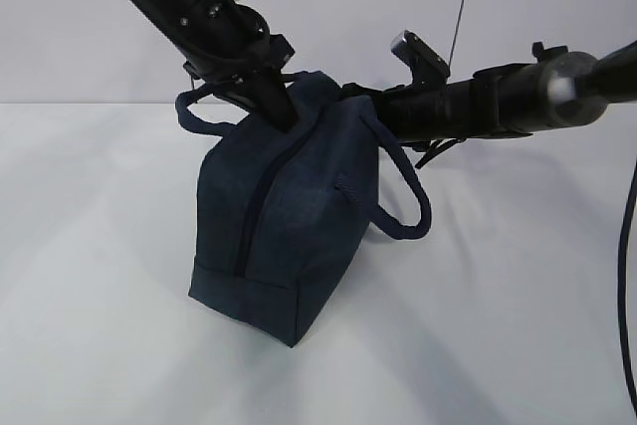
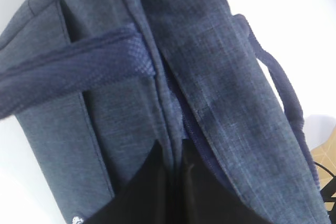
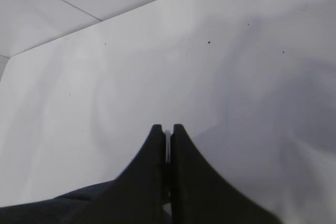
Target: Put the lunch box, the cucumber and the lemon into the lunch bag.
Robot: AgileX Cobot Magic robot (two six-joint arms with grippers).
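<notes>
I have the lunch bag (image 1: 284, 226) standing on the tabletop (image 1: 100, 276), zipped. My left hand (image 1: 284, 116) pinches its top fabric to steady it, while my right hand (image 3: 167, 148) clamps the metal ring pull (image 3: 167, 145) for zipping.

Plain white worktop against a pale wall

The smooth matte white worktop (image 1: 109, 276) carries soft grey shadows and a few tiny dark specks; behind it stands a bare, pale grey-white wall (image 1: 80, 37), evenly and diffusely lit.
</notes>
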